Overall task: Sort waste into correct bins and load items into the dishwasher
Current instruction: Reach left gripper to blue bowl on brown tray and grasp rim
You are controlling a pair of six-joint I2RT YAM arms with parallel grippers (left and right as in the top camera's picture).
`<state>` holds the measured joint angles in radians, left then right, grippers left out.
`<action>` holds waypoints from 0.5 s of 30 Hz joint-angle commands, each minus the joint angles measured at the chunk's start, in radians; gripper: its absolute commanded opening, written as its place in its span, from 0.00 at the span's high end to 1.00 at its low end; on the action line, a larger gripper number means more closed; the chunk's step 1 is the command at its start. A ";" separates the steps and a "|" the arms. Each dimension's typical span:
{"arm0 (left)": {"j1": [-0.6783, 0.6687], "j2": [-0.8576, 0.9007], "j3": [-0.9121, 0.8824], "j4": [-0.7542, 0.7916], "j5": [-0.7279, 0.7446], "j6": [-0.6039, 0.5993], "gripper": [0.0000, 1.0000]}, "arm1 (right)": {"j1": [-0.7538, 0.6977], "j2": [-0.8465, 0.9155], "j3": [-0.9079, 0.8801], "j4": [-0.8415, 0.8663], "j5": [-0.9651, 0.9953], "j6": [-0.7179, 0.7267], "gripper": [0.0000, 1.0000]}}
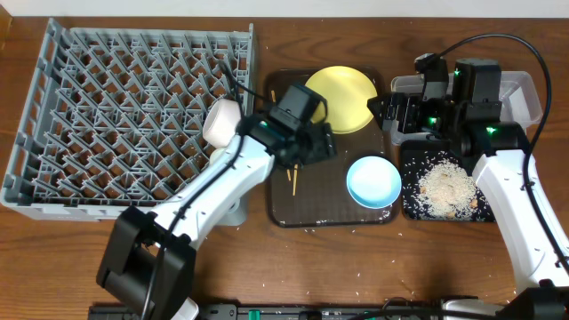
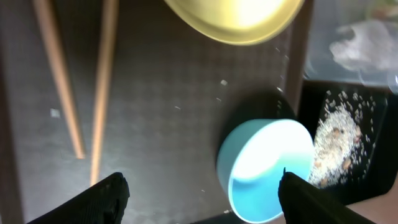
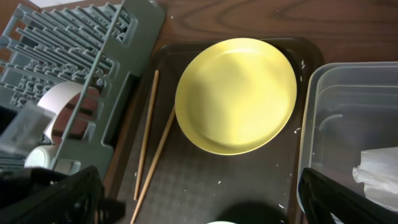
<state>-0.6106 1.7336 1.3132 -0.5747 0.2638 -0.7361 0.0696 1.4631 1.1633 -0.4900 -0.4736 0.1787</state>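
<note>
The yellow plate (image 1: 342, 98) and light blue bowl (image 1: 373, 180) sit on the brown tray (image 1: 329, 209). The chopsticks (image 1: 291, 180) lie at the tray's left, partly under my left gripper (image 1: 307, 142). It is open and empty above the tray, between the chopsticks (image 2: 81, 93) and the bowl (image 2: 267, 171). My right gripper (image 1: 391, 116) is open and empty, over the tray just right of the plate (image 3: 236, 93). A white cup or bowl (image 1: 222, 120) lies at the grey rack's (image 1: 133, 107) right edge. Rice crumbs (image 1: 444, 187) fill the black tray (image 1: 411, 206). The napkin (image 3: 379, 171) lies in the clear tub (image 3: 311, 124). The wrapper is out of view.
The right arm covers most of the clear tub (image 1: 524, 93). Stray rice grains (image 1: 391, 262) dot the brown tray. A second pale round item (image 3: 37, 155) shows by the rack's edge.
</note>
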 commanded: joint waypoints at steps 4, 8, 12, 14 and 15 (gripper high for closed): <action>-0.041 0.040 0.000 0.024 -0.007 -0.011 0.21 | -0.029 -0.047 0.003 0.087 -0.002 0.092 0.01; -0.051 0.072 0.000 0.035 -0.018 -0.010 0.22 | -0.163 -0.204 0.010 0.100 0.146 0.194 0.01; -0.084 0.112 0.000 0.073 -0.057 -0.011 0.22 | -0.287 -0.366 0.010 -0.050 0.568 0.340 0.01; -0.105 0.153 0.000 0.099 -0.067 -0.011 0.21 | -0.294 -0.393 0.010 -0.120 0.786 0.374 0.01; -0.115 0.175 0.000 0.114 -0.066 -0.011 0.22 | -0.294 -0.394 0.010 -0.150 0.876 0.383 0.01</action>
<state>-0.7002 1.8515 1.3132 -0.4782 0.2260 -0.7368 -0.2096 1.0763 1.1713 -0.5896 0.0074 0.4637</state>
